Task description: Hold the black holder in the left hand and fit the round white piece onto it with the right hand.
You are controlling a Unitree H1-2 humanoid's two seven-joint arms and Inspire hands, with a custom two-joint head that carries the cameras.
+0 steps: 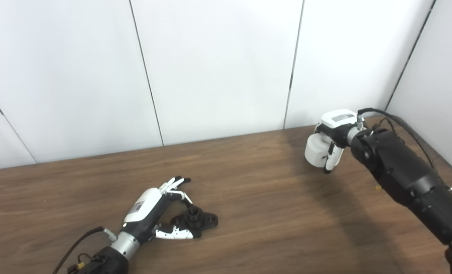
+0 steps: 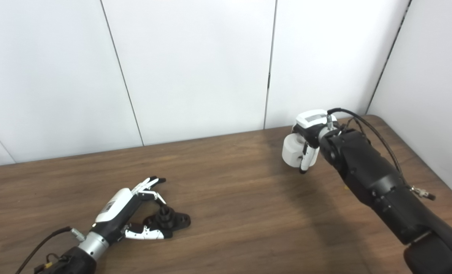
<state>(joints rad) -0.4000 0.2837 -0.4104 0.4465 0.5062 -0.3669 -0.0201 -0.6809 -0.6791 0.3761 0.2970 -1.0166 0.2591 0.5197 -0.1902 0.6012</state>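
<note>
Wood table (image 1: 248,213): left hand (image 1: 155,213) partly closed on black holder (image 1: 195,220); right hand (image 1: 334,142) low near far edge, open around round white piece (image 1: 316,150); bare tabletop between.

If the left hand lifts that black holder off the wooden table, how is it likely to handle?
The black plastic holder with a flat base and short upright post looks rigid, so it should not flex. Its wide base lies flat on the brown wooden table, so tipping or rolling seems unlikely. The left hand is partly closed on it, and it probably weighs little.
</note>
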